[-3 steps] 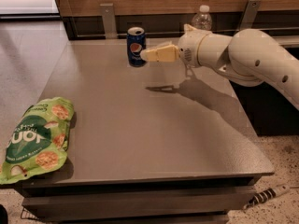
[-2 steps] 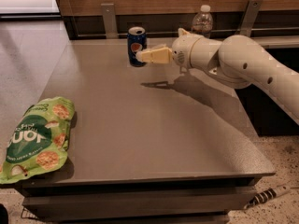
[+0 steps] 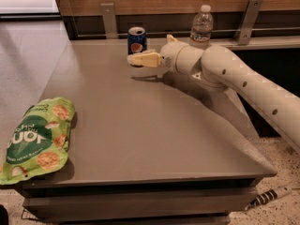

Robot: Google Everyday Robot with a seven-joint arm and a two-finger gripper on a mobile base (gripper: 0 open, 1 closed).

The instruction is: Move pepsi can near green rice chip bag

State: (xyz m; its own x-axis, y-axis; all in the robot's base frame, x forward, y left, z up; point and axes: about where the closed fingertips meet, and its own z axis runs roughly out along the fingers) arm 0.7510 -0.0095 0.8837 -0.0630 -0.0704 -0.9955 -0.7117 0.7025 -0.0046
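So, left to right: the green rice chip bag (image 3: 37, 139) lies flat at the front left corner of the table (image 3: 140, 139). The pepsi can (image 3: 137, 37) stands upright at the back edge, well apart from the bag. What changed over the last second is the gripper (image 3: 131, 58): it has slid left across the back of the table, and its tip now sits right at the foot of the can, overlapping it from this angle. Can't tell how far open the gripper is, or whether it has hold of anything yet. The can itself hasn't budged, so I'd say this is the reach just closing in, and the whole carry toward the bag is still to do. The water bottle (image 3: 202, 25) stands right of the can, untouched.

Count: one bag, one can, one bottle, one gripper
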